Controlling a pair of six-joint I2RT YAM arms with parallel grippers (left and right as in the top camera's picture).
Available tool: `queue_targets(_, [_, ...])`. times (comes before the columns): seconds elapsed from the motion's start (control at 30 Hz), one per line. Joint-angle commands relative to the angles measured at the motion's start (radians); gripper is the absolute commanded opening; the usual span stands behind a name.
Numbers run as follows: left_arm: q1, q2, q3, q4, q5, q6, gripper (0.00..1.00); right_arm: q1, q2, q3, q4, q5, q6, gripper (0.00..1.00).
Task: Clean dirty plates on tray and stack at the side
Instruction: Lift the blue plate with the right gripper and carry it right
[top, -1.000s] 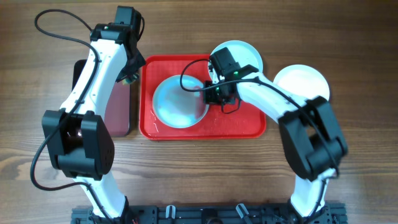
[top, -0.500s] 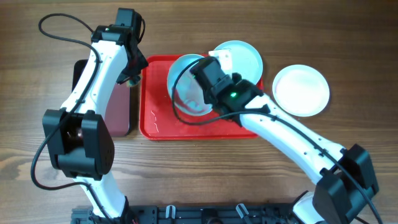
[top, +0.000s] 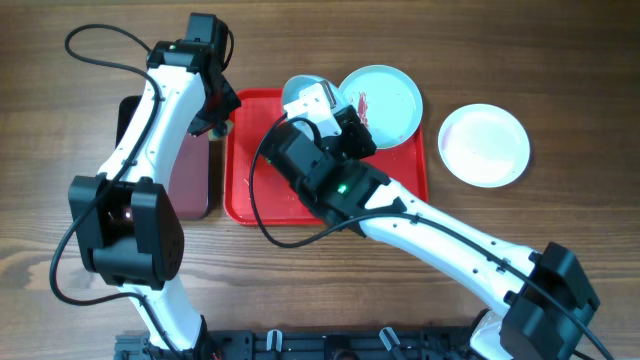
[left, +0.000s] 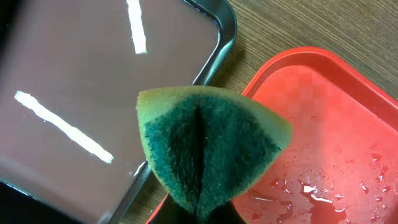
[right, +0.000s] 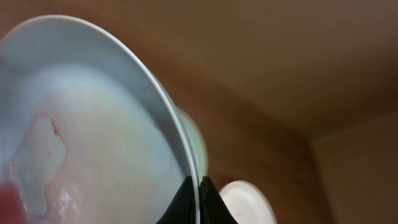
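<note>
My right gripper (right: 200, 191) clamps the aqua plate (right: 93, 124) by its rim, held on edge above the tray (top: 245, 195) far side. My left gripper (top: 213, 124) pinches the sponge (left: 211, 149) at the tray's left rim.

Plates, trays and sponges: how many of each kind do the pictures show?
Plates: 3 (white plate, smeared aqua plate, tilted held plate)
Trays: 2 (red tray, dark maroon tray)
Sponges: 1 (green sponge)
Total: 6

White arms (top: 165, 100), black joints (top: 125, 230), black cables (top: 67, 44).
</note>
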Motion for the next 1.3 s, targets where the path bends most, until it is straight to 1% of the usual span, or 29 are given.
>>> queue_targets(0.0, [-0.004,0.002,-0.007,0.001,0.015,0.015,0.04,0.031,-0.014,0.0,0.053,0.248,-0.064,0.04])
queue_targets(0.07, [-0.004,0.002,-0.007,0.0,0.016,0.015,0.04,0.048,-0.014,0.0,0.101,0.311,-0.103,0.04])
queue_targets(0.13, [-0.004,0.002,-0.007,0.0,0.016,0.015,0.04,0.064,-0.014,0.0,0.167,0.358,-0.173,0.04])
queue_targets(0.27, [-0.004,0.002,-0.007,0.0,0.016,0.015,0.04,0.073,-0.014,0.0,0.28,0.395,-0.308,0.04])
queue_targets(0.43, [-0.004,0.002,-0.007,0.001,0.023,0.015,0.04,0.073,-0.014,0.0,0.343,0.422,-0.369,0.04])
queue_targets(0.8, [-0.004,0.002,-0.007,0.001,0.023,0.015,0.04,0.073,-0.014,-0.001,0.342,0.421,-0.365,0.04])
queue_targets(0.93, [-0.004,0.002,-0.007,0.001,0.023,0.015,0.04,0.073,-0.014,-0.001,0.332,0.372,-0.35,0.04])
queue_targets(1.0, [-0.004,0.002,-0.007,0.001,0.023,0.015,0.04,0.073,-0.014,-0.001,0.269,0.295,-0.294,0.04])
queue_targets(1.03, [-0.004,0.002,-0.007,0.001,0.023,0.015,0.04,0.073,-0.014,-0.001,0.222,0.225,-0.282,0.04])
queue_targets(1.07, [-0.004,0.002,-0.007,0.0,0.027,0.015,0.04,0.073,-0.014,-0.001,0.139,0.11,-0.274,0.04])
queue_targets(1.1, [-0.004,0.002,-0.007,0.0,0.031,0.015,0.04,0.073,-0.014,-0.001,0.104,0.1,-0.248,0.04])
queue_targets(1.13, [-0.004,0.002,-0.007,0.001,0.033,0.015,0.04,0.067,-0.014,-0.001,0.075,0.129,-0.211,0.04])
queue_targets(1.2, [-0.004,0.002,-0.007,0.001,0.034,0.015,0.04,0.045,-0.014,-0.001,0.068,0.214,-0.151,0.04])
queue_targets(1.27, [-0.004,0.002,-0.007,0.001,0.034,0.015,0.04,0.045,-0.014,-0.001,0.069,0.147,-0.15,0.04])
